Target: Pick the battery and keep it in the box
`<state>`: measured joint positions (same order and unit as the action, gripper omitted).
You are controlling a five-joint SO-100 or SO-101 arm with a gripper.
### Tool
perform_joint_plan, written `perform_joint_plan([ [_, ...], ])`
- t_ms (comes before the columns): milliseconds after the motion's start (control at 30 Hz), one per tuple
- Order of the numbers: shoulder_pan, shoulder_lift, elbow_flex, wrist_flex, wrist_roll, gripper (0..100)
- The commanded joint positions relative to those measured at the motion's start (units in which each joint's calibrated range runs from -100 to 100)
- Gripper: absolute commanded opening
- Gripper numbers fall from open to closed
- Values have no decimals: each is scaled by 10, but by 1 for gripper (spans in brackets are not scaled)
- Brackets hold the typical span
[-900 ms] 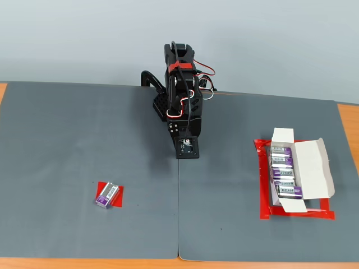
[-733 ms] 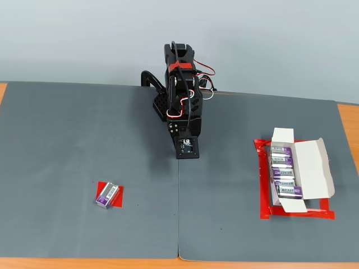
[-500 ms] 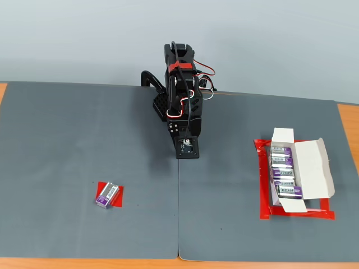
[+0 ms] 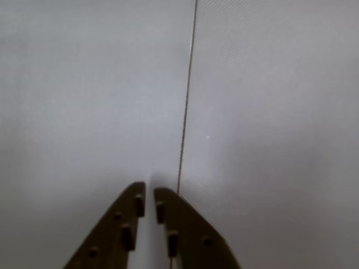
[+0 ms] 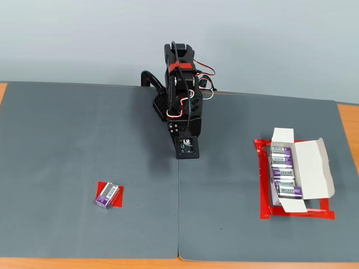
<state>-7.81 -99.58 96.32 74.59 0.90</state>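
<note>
The battery point(image 5: 107, 195), a small purple and silver block, lies on a red tape patch at the front left of the grey mat in the fixed view. The box point(image 5: 313, 168), a white carton with its flaps and side lid open, sits at the right inside a red tape outline and holds several purple batteries point(image 5: 284, 171). The arm point(image 5: 182, 95) is folded at the back centre, far from both. In the wrist view my gripper point(image 4: 149, 189) points at bare mat beside a seam, its fingers point(image 4: 129, 221) nearly touching with nothing between them. Battery and box are out of the wrist view.
Two grey mats meet at a seam point(image 5: 179, 213) that runs forward from the arm's base. The orange table edge point(image 5: 350, 129) shows at the right and along the front. A pale wall stands behind the arm.
</note>
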Motion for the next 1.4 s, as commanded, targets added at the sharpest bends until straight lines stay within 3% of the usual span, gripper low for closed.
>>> perform_joint_plan([
  [0,1,3,-38,2,0,2],
  [1367,-4,6,-38,0,3,2],
])
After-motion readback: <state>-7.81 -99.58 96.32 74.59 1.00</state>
